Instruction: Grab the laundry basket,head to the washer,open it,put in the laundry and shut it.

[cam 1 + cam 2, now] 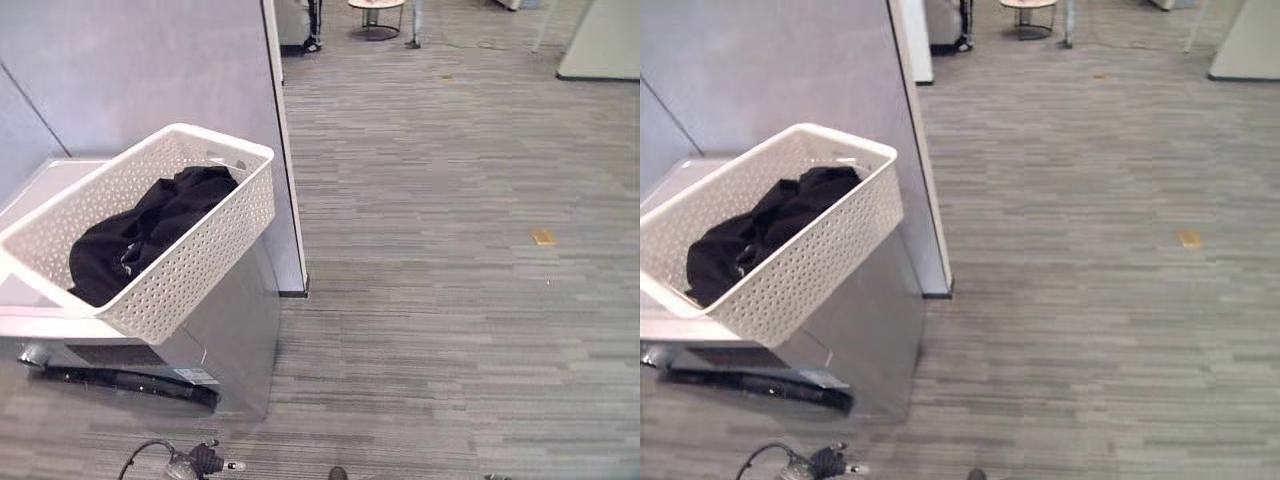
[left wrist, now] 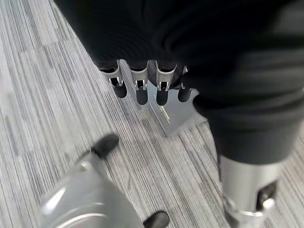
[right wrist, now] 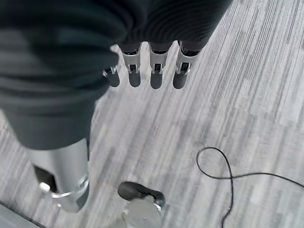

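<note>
Fingers of both hands relaxed, empty, over carpet.
Basket left of frame: light, stiff; laundry soft. Best gripped at rim.

A: White plastic laundry basket, its walls a lattice of tiny perforations, rim plain white.

B: Inside it, a black crumpled cloth bundle, with a small white print I can make out.

A: Beneath sits the pale silver-grey boxy washer, with a black strip along its front at seven o'clock.

B: The smooth lavender-grey partition wall behind is flat colour, edged by a white vertical post.

A: The grey striped carpet floor runs in fine light and dark bands, and at three o'clock there's a small tan scrap.

B: The left hand and right hand: silver fingers, dark tips, black ribbed covers.
</note>
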